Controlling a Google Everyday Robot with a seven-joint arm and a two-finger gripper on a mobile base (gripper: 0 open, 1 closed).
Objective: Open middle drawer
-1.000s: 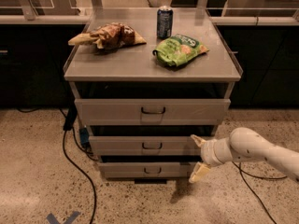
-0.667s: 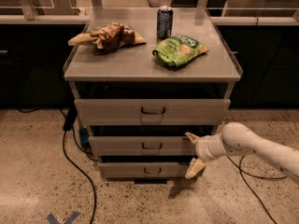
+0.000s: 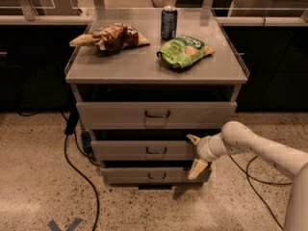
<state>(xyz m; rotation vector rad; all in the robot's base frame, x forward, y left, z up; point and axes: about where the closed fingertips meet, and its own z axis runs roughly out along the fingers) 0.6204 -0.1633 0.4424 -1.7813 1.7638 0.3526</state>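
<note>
1. Cabinet: three-drawer grey unit on a speckled floor. It stands where it stood a second ago. The brown bag, green bag and can on its top are unmoved.
2. Arm: white, entering from the right edge. It now reaches further left than in the two earlier views, bringing its wrist up to the cabinet's right side.
3. Middle drawer: the front of mid height, between the taller top drawer and the low bottom drawer. Its position matches the earlier views, so no opening has begun.
4. Gripper: now at the right end of the middle drawer's front, where earlier it hung slightly higher and further right. Its jaws stand apart and hold nothing.
5. Fingers: the upper one lies by the drawer's top right corner. The lower one points down across the bottom drawer's right end.
6. Handle: small dark wire loop at the centre of the front, untouched and well to the left of the gripper.
7. Reading: the approach is closing in, but the task is not yet started. The gripper likely needs further leftward travel to reach the handle before any pull.
</note>
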